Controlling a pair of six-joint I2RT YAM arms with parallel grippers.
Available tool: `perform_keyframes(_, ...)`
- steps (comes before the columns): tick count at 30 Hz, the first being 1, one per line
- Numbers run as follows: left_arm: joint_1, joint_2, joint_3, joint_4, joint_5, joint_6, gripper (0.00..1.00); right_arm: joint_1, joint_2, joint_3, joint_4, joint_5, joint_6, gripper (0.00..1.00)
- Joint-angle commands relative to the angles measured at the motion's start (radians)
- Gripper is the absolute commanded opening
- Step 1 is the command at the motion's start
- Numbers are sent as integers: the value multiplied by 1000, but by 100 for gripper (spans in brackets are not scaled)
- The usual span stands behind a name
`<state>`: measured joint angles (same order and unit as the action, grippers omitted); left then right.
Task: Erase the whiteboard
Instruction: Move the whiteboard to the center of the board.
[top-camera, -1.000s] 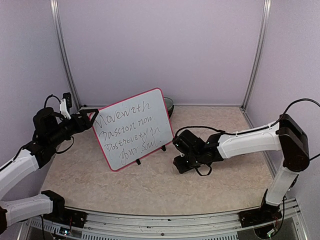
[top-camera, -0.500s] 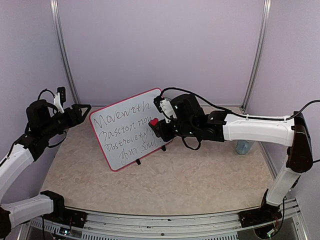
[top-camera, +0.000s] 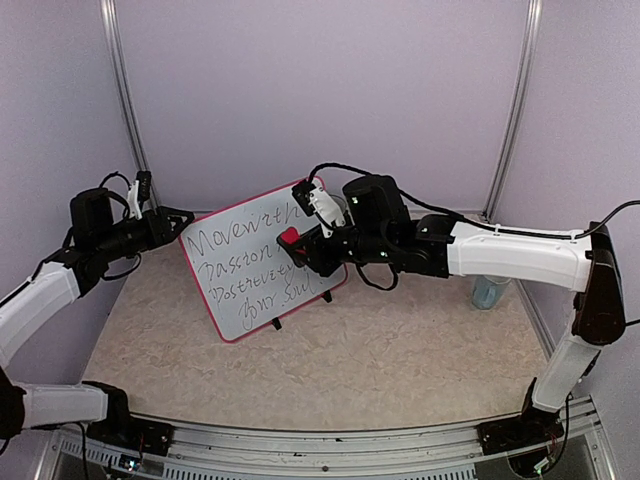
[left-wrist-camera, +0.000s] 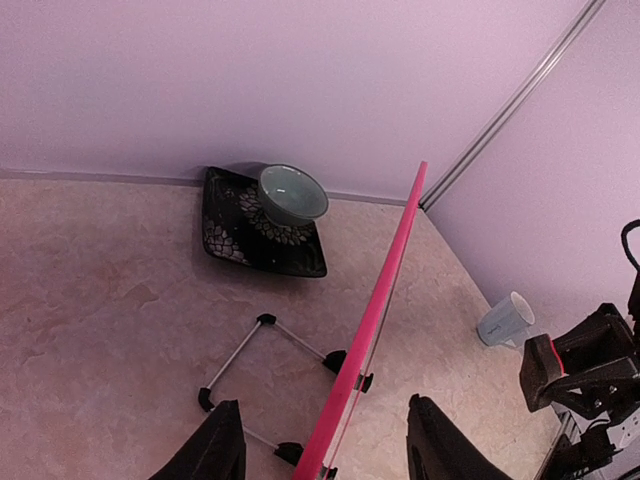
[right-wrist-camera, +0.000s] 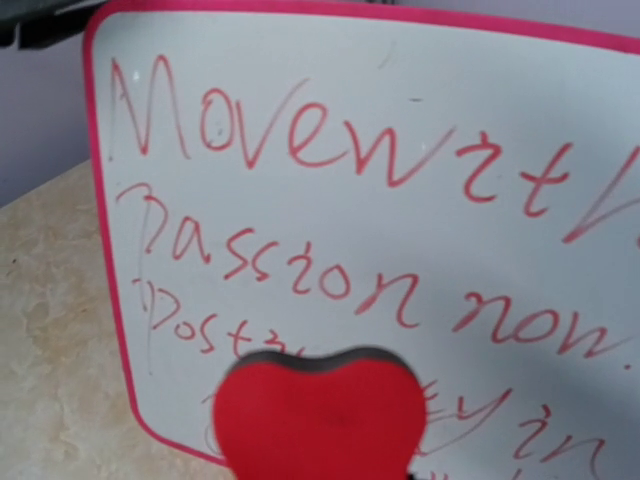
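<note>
While R pincer (top-camera: 298, 246) grips 1 heart eraser (right-wrist-camera: 318, 410), L pincer (left-wrist-camera: 322, 420) gapes astride 1 whiteboard (top-camera: 250, 275).

Lower writing on the whiteboard (right-wrist-camera: 350, 60) is being hidden by the red eraser (right-wrist-camera: 320, 415); its right side is being cropped.

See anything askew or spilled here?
Nothing stands out. The whiteboard rests on its stand, writing intact; the bowl sits upright on its plate behind; the right claw grips the eraser.
</note>
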<state>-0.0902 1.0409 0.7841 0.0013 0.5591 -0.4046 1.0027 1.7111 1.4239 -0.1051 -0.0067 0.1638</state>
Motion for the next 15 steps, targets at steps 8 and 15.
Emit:
perform_keyframes(8, 8, 24, -15, 103, 107, 4, 31, -6, 5, 17, 14, -56, -45, 32)
perform_keyframes(15, 5, 13, -24, 87, 74, -1, 33, -5, 24, 37, 3, -75, -54, 33)
